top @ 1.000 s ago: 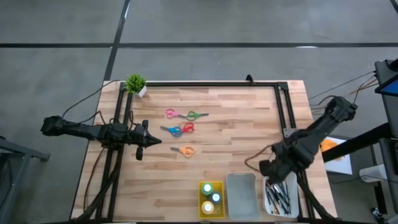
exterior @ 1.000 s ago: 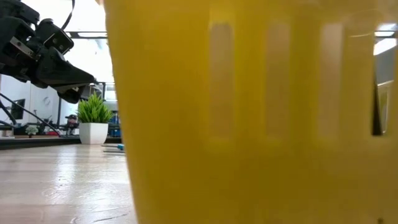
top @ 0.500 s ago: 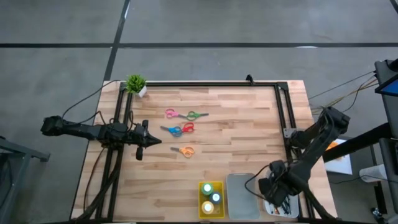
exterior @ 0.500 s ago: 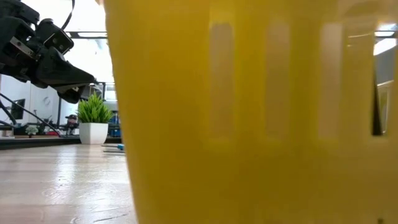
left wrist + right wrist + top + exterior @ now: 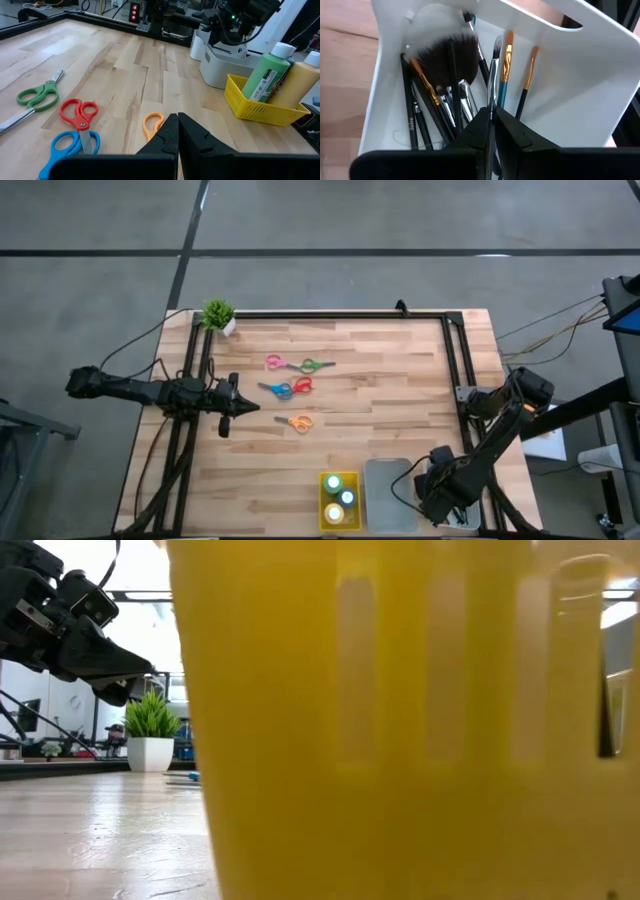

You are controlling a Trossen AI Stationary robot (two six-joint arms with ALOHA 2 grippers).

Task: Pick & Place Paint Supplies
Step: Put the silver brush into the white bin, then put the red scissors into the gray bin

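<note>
Evidently the right gripper [image 5: 490, 131] sits just over the white tray [image 5: 580, 75], fingers pinched on a thin long brush [image 5: 493, 75], prob. to lower it in w/ the other brushes [image 5: 437, 100]: slim dark handles, orange ferrules, one fluffy dark head. Tray is smooth plastic, beside the grey tray [image 5: 388, 492]. Left of that, the slotted yellow tray [image 5: 340, 502] holds the paint bottles [image 5: 267, 75]. Five scissors [image 5: 292, 388], glossy plastic loops, lie farther off on bare wood. Left gripper [image 5: 177, 131] hovers near them, fingers together, holding nothing.
</note>
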